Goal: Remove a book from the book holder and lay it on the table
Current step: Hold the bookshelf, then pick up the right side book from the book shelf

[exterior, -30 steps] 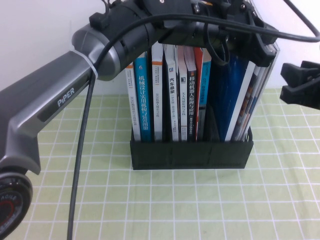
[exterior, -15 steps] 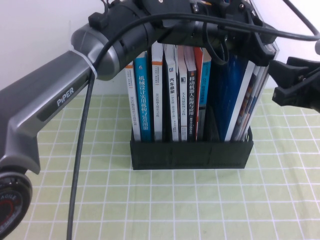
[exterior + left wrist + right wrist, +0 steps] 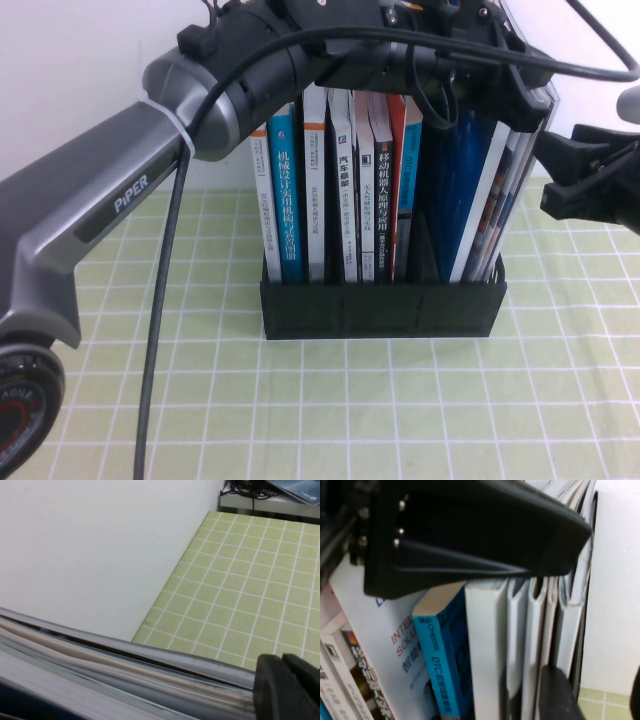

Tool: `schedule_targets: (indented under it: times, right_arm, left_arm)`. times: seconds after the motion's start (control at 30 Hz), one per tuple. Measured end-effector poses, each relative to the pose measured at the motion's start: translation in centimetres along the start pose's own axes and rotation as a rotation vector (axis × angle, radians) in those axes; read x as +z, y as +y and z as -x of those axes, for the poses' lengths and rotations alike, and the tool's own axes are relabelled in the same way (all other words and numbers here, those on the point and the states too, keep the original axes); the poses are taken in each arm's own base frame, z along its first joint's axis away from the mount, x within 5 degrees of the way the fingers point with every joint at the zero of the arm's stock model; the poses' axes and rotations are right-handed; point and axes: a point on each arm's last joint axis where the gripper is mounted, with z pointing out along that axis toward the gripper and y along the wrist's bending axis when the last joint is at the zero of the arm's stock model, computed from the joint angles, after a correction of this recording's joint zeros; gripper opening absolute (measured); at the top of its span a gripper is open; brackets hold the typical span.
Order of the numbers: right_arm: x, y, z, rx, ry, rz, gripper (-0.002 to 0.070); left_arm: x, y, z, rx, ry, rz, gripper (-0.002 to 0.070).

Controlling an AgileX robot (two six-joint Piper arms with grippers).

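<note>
**Item 1, book holder** (image 3: 385,308): black rack, standing towards the far edge of the table (image 3: 330,410) and about midway between its left and right edges. Full; nothing has been lifted out yet.

**Item 2, book** (image 3: 490,190): large and thin, upright among several like it at the holder's right end, bottom edge behind the low front wall. Only page edges and spines show, so I cannot tell which of the thin ones is which.

**Item 3, paperbacks** (image 3: 345,190): narrow, upright, with printed spines, filling the holder's left and middle slots. Not wanted.

**Item 4, my left gripper** (image 3: 505,85): reached across over the tops of the thin books at the right end. Its wrist view shows page edges running close beneath it. I cannot tell whether it has hold of anything.

**Item 5, my right gripper** (image 3: 575,165): fingers (image 3: 560,695) spread wide, holding nothing.

- Change noted: a second ago it sat only slightly further out. It has since come inward and now hangs just beside the holder's right end, level with the upper half of the thin books.
- Reading: the approach looks nearly done and the grasp has not begun. The holder and the books have not shifted.

**Item 6, cable** (image 3: 160,330): hangs from my left arm over the table's near left part, well apart from the holder.
</note>
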Motion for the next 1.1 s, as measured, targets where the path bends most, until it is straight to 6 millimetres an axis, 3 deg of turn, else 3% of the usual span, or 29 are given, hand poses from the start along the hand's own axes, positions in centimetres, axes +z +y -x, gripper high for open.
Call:
schedule_targets:
  times: [0.37, 0.77, 1.1]
  right_arm:
    - [0.5, -0.4, -0.2, 0.021, -0.036, -0.029, 0.0302]
    - [2.6, -0.6, -2.3, 0.065, -0.045, -0.012, 0.0302]
    - [2.1, -0.5, -2.0, 0.029, -0.024, -0.008, 0.0302]
  left_arm:
    - [-0.1, 0.3, 0.0, -0.001, -0.007, 0.014, -0.0003]
    - [-0.1, 0.4, 0.0, 0.005, -0.008, 0.025, -0.0003]
    - [-0.2, 0.5, -0.1, 0.009, -0.001, 0.026, -0.0003]
